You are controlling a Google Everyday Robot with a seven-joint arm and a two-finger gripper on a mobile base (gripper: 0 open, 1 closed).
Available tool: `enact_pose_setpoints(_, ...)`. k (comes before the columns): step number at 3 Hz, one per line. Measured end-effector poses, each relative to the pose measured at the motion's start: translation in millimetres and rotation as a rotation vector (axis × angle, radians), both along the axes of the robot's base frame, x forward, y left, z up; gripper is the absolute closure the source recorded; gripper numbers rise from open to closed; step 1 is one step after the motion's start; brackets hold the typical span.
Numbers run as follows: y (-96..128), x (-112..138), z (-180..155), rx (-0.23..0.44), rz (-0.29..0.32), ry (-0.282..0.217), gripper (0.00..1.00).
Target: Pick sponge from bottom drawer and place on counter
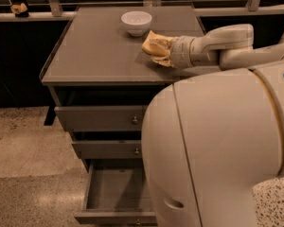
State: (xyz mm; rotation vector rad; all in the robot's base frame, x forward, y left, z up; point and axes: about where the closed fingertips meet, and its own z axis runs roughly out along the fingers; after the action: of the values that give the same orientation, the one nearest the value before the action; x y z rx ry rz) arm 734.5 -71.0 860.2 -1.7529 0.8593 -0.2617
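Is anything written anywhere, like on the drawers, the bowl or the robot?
None: no words, numbers or labels show. The counter, white bowl, bottom drawer and robot arm are plain. The end effector, over the counter beside the bowl, bears no writing either.

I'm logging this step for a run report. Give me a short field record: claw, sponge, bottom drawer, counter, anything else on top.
claw: low over the right part of the counter, arm reaching in from the right
sponge: cannot be told apart from the yellowish claw; none seen in the drawer's visible part
bottom drawer: pulled open, right part hidden by the robot's body
white bowl: upright on the counter near its back edge, just beyond the claw
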Motion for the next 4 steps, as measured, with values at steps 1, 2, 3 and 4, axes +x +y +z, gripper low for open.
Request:
enact_pose_setpoints(1, 0.0, 0.0, 0.0, 0.000, 0.000, 0.000, 0.58)
enact_pose_setpoints(2, 0.1, 0.0, 0.0, 0.000, 0.000, 0.000, 0.35)
enact_pose_setpoints(3, 0.1, 0.0, 0.0, 0.000, 0.000, 0.000, 0.11)
enact_pose_setpoints(4, 0.1, 0.0, 0.0, 0.000, 0.000, 0.000, 0.00)
